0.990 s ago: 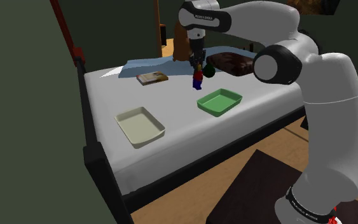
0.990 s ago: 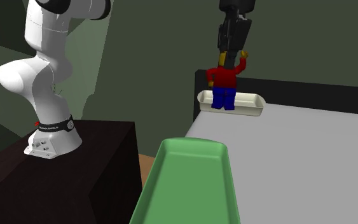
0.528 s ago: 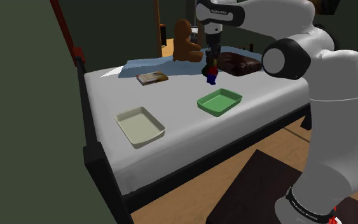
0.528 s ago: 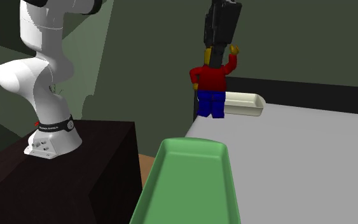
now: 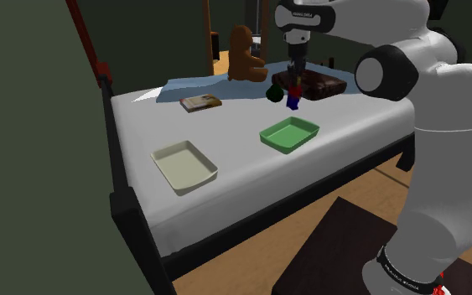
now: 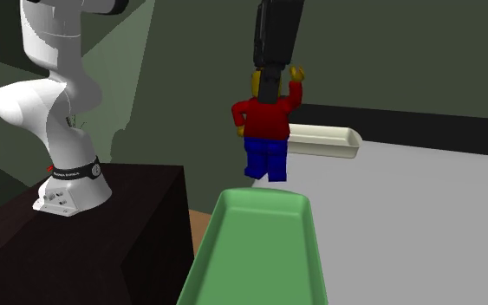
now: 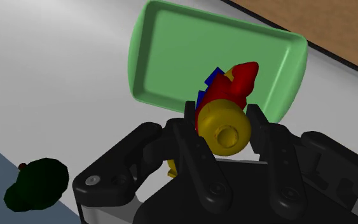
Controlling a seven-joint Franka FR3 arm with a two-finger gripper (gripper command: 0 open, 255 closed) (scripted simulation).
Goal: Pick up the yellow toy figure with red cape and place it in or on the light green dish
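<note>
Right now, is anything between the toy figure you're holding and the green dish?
Nothing. In the shoulder view, bare grey surface separates the toy figure from the green dish; in the wrist view the dish shows beyond it.

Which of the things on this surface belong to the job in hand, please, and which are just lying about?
Belong to the job:
- toy figure, clasped in the tool
- green dish

Just lying about:
- cream tray
- brown teddy bear
- flat book-like item
- dark green round thing
</note>
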